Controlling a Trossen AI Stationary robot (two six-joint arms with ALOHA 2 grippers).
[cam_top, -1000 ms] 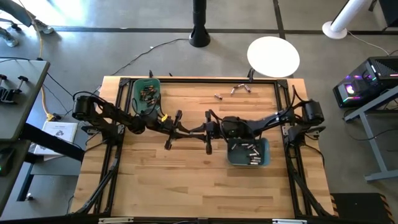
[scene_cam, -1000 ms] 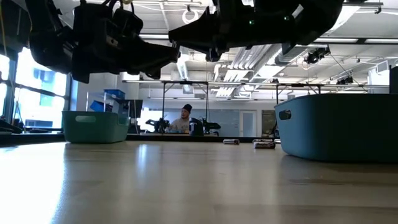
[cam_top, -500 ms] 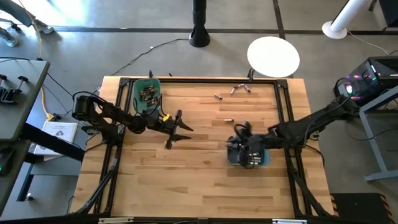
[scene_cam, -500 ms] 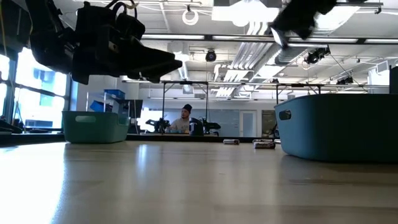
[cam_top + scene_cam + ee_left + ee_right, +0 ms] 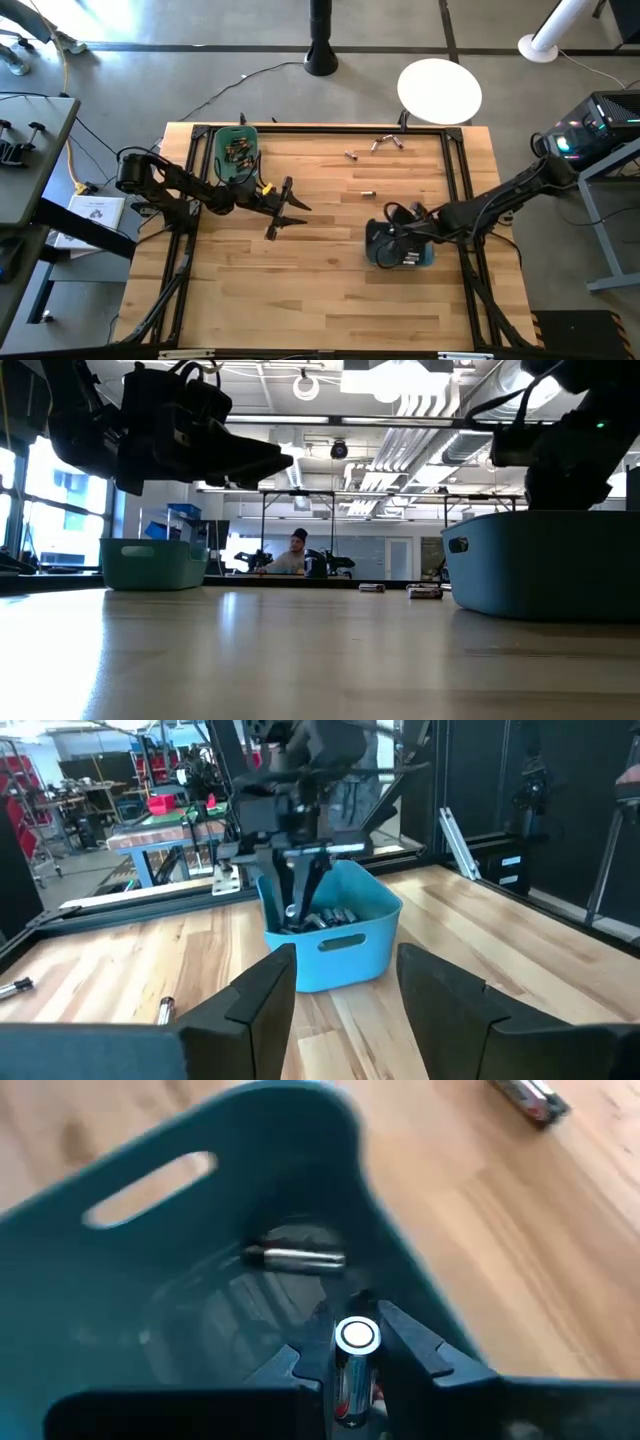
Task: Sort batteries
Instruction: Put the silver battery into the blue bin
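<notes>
My right gripper [image 5: 357, 1348] hangs over the blue bin [image 5: 400, 246] near the table's right side, shut on a silvery battery [image 5: 357, 1336]. More batteries [image 5: 295, 1260] lie on that bin's floor. My left gripper [image 5: 292, 206] stands level above the table's middle, open, with nothing between its fingers [image 5: 262, 995]. A green bin [image 5: 236, 152] holding several batteries sits at the far left. Loose batteries [image 5: 366, 192] lie on the bare wood toward the far edge. My right gripper pinches the battery by its sides [image 5: 350, 1370] between the two fingers. The fingers slant downward into the bin's opening, and the battery lies roughly along them, one round end [image 5: 357, 1334] facing back toward the wrist. It hangs clear above the bin's floor [image 5: 291, 908].
Other loose batteries [image 5: 385, 143] lie near the table's far edge and show in the low view [image 5: 425, 592]. A black frame [image 5: 458, 170] runs along the table's sides. A person [image 5: 297, 550] sits in the room far behind. Bare wood lies along the near edge.
My right gripper has drawn away from my left gripper at the table's middle, gone toward the right and near edges, and tipped and rolled downward over the blue bin, carrying the battery. My left gripper has stayed in place.
</notes>
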